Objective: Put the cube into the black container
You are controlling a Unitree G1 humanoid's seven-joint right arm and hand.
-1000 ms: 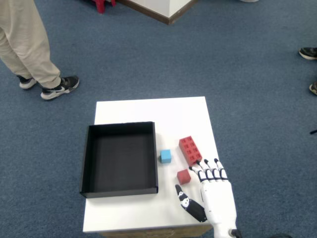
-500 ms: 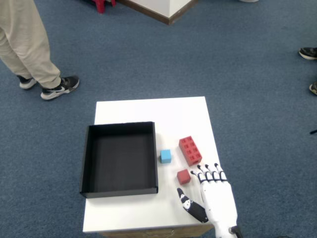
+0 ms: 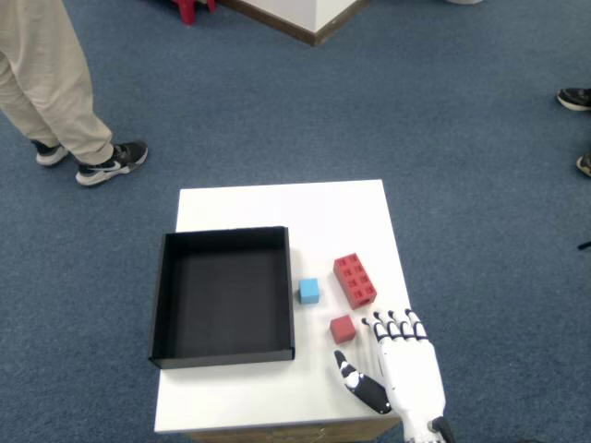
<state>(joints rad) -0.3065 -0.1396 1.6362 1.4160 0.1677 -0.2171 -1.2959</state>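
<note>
A small red cube (image 3: 343,329) lies on the white table (image 3: 277,208), just right of the black container (image 3: 222,293). A small blue cube (image 3: 309,291) sits beside the container's right wall, and a longer red studded brick (image 3: 355,280) lies to its right. The container is open-topped and holds nothing. My right hand (image 3: 399,366) rests low at the table's front right corner, fingers spread and pointing away from me, thumb (image 3: 362,390) angled toward the left. The fingertips (image 3: 392,319) sit a little right of the red cube, apart from it. The hand holds nothing.
A person's legs in beige trousers and dark sneakers (image 3: 111,161) stand on the blue carpet at the upper left. Other shoes (image 3: 574,98) show at the right edge. A wooden-trimmed white base (image 3: 314,18) is at the top.
My right hand has drawn back toward me and slightly right, moving away from the red brick and red cube. The cubes, brick and container have not moved.
</note>
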